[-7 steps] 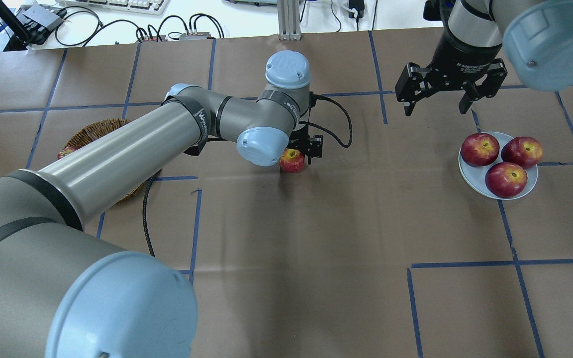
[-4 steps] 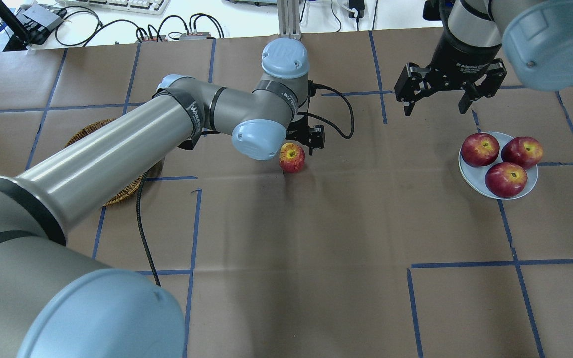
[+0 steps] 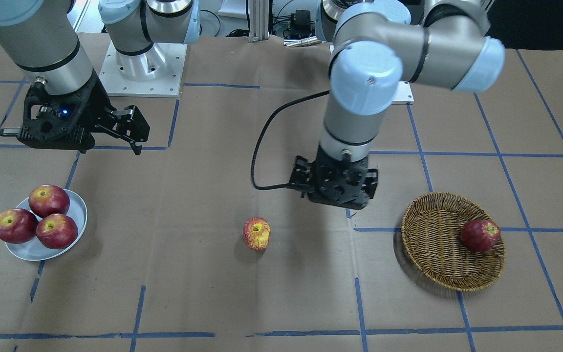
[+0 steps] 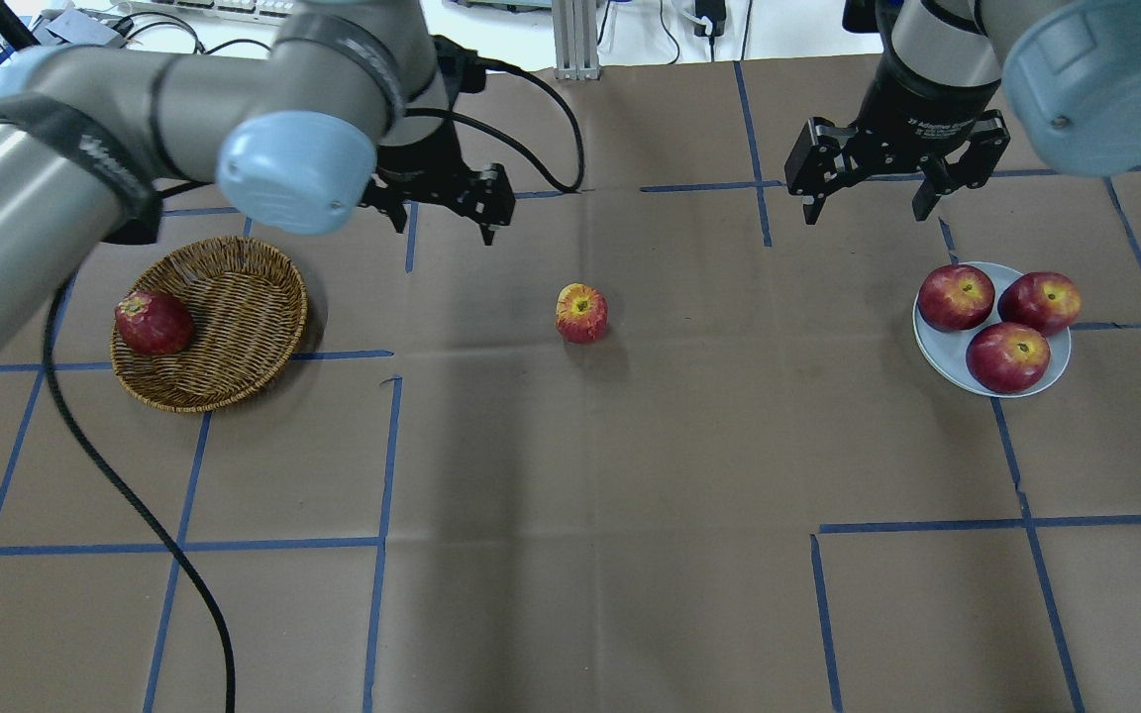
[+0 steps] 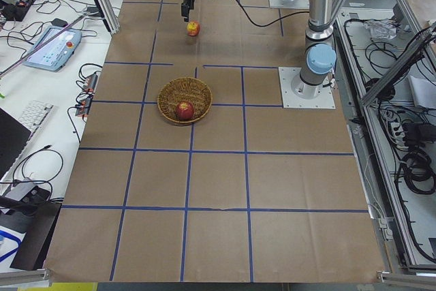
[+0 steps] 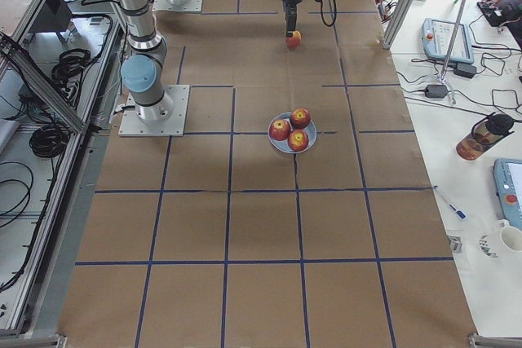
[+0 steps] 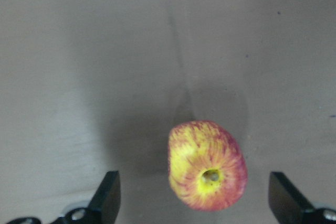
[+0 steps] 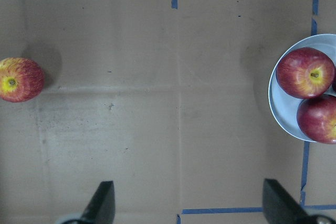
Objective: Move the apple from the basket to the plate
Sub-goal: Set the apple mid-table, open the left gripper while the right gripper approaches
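Note:
The yellow-streaked apple (image 4: 581, 313) lies alone on the brown paper at the table's middle, also seen in the front view (image 3: 256, 233). My left gripper (image 4: 444, 218) is open and empty, raised above the table behind and left of it, between it and the wicker basket (image 4: 254, 307). In the left wrist view the apple (image 7: 207, 165) sits between the spread fingers, touching neither. My right gripper (image 4: 866, 203) is open and empty, hovering behind the pale plate (image 4: 937, 361).
A dark red apple (image 4: 154, 323) lies in the basket's left side. Three dark red apples (image 4: 957, 297) fill the plate. The left arm's black cable (image 4: 135, 495) trails over the table's left front. Blue tape lines cross the paper.
My left gripper has let go of the streaked apple, risen and swung back and left toward the basket. The apple stays on the table. The right gripper has hardly moved.

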Robot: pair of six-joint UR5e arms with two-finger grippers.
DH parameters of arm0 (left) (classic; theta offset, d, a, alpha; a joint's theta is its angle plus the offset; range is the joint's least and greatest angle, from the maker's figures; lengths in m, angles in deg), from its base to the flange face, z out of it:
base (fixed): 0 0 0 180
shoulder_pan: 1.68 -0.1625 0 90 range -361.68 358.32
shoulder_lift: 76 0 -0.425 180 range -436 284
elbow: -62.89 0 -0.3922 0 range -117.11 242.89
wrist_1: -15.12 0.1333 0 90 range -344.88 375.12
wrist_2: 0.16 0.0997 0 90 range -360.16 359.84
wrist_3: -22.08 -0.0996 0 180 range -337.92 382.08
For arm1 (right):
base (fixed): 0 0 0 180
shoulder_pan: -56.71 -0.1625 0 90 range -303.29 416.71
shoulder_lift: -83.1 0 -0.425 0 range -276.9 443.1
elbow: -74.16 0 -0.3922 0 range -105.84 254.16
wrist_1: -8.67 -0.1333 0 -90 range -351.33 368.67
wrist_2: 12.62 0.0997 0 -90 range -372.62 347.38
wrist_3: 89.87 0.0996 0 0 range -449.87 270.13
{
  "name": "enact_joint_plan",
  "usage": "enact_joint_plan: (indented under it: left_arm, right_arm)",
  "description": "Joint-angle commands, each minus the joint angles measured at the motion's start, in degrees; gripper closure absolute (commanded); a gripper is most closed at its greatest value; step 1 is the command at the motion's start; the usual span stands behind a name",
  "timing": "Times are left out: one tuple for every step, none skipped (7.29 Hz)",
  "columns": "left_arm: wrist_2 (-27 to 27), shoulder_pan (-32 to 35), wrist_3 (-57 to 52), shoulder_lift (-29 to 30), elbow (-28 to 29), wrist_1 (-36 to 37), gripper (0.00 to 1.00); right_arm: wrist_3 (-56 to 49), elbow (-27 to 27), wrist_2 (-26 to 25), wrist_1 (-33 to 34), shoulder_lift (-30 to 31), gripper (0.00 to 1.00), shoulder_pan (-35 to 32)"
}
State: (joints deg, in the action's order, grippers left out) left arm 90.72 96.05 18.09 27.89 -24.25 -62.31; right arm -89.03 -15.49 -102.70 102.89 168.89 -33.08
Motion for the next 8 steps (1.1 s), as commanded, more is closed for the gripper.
enact_joint_plan:
  left_arm:
    - [0.00,-9.10,-6.38,-9.02,-0.14,-8.07,0.01]
    - [-0.52,-10.27,-6.47,-11.06,-0.22,-9.74,0.01]
    - [-0.35,-9.93,-6.39,-12.64,-0.57,-10.11,0.01]
    - [-0.53,-9.84,-6.39,-13.27,-0.84,-11.07,0.01]
    - [-0.79,-9.84,-6.47,-12.06,-2.32,-11.08,0.01]
    - [-0.62,-9.84,-6.56,-13.26,-3.81,-10.99,0.01]
    - [-0.96,-9.66,-6.56,-12.32,-3.39,-10.81,0.01]
    - [-0.71,-8.53,-6.65,-11.87,-3.56,-10.64,0.01]
  right_arm:
    - [1.52,0.26,0.60,4.87,-2.19,0.00,-2.65]
    - [6.58,0.44,0.52,8.66,-4.91,0.00,-7.72]
    - [12.03,0.53,0.61,13.31,-8.24,0.00,-12.12]
    - [16.35,0.53,0.52,18.49,-12.01,0.00,-15.90]
    - [19.09,0.53,0.09,23.68,-16.23,0.00,-18.55]
    - [19.55,0.35,-0.18,27.47,-19.40,0.00,-19.97]
    - [19.55,-0.08,0.17,30.38,-22.39,0.00,-20.25]
    - [19.55,-0.09,0.60,33.37,-25.38,0.00,-20.42]
